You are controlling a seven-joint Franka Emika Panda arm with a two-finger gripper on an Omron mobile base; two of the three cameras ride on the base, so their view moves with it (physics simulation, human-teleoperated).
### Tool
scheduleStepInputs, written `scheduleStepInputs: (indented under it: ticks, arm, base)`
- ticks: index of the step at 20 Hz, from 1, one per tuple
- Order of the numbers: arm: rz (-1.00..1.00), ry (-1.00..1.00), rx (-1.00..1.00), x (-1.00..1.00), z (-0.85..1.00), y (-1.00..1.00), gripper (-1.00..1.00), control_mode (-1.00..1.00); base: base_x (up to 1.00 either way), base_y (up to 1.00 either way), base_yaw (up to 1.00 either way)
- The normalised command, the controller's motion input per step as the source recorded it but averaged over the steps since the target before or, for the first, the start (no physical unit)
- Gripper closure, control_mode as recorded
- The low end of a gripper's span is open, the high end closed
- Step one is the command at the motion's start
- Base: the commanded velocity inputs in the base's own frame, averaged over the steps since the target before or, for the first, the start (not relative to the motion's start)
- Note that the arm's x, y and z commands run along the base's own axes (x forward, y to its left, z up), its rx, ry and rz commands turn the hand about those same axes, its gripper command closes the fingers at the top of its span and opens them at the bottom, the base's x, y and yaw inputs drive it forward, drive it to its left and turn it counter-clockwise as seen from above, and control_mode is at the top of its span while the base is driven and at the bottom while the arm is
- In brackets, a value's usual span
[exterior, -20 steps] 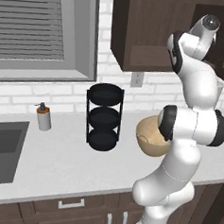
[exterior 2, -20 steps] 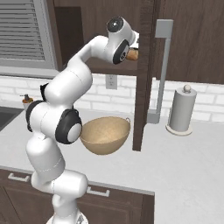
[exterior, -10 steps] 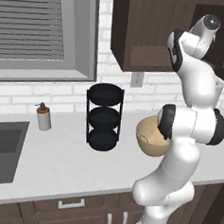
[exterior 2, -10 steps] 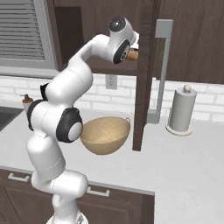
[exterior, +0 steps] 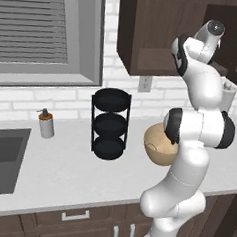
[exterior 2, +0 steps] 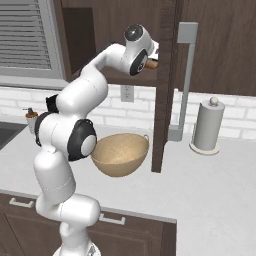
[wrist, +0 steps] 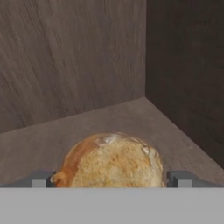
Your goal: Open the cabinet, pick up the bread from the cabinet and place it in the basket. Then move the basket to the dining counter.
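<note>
The cabinet [exterior 2: 165, 100] stands open, its door swung out edge-on with the long silver handle [exterior 2: 186, 85]. The bread [wrist: 111, 159], a golden-brown roll, lies on the cabinet's wooden shelf and also shows beside the hand [exterior 2: 151, 64]. My gripper [wrist: 111, 179] is open inside the cabinet, with one fingertip [wrist: 41, 178] on each side of the roll, close to its flanks. The tan basket [exterior 2: 120, 152] sits on the grey worktop below the cabinet, partly behind my arm [exterior: 159, 143]. The dining counter is out of view.
A black three-tier rack [exterior: 110, 125] stands left of the basket, with a soap dispenser [exterior: 46, 124] and the sink [exterior: 3, 152] further left. A paper towel holder [exterior 2: 206, 125] stands right of the open door. The cabinet's side and back walls [wrist: 183, 65] close in around the roll.
</note>
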Motion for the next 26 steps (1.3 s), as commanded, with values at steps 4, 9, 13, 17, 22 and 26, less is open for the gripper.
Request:
scheduleStepInputs:
  ticks: [4, 9, 13, 17, 22, 26]
  arm:
    - [0.0, 0.0, 0.0, 0.0, -0.36, 0.0, 1.0, -1.0]
    - [0.0, 0.0, 0.0, -0.29, -0.06, -0.04, 1.0, -1.0]
    - [0.0, -0.06, 0.0, -0.97, -0.03, 0.0, 1.0, -1.0]
    - [0.0, -0.07, 0.03, -1.0, 0.0, 0.0, 1.0, -1.0]
    - [0.0, -0.01, 0.06, -1.0, 0.01, 0.28, 1.0, -1.0]
    - [0.0, 0.0, 0.05, -1.0, 0.34, 0.37, 1.0, -1.0]
  base:
    - [0.0, 0.0, 0.0]
    - [0.0, 0.0, 0.0]
    - [0.0, 0.0, 0.0]
    - [0.0, 0.0, 0.0]
    - [0.0, 0.0, 0.0]
    - [0.0, 0.0, 0.0]
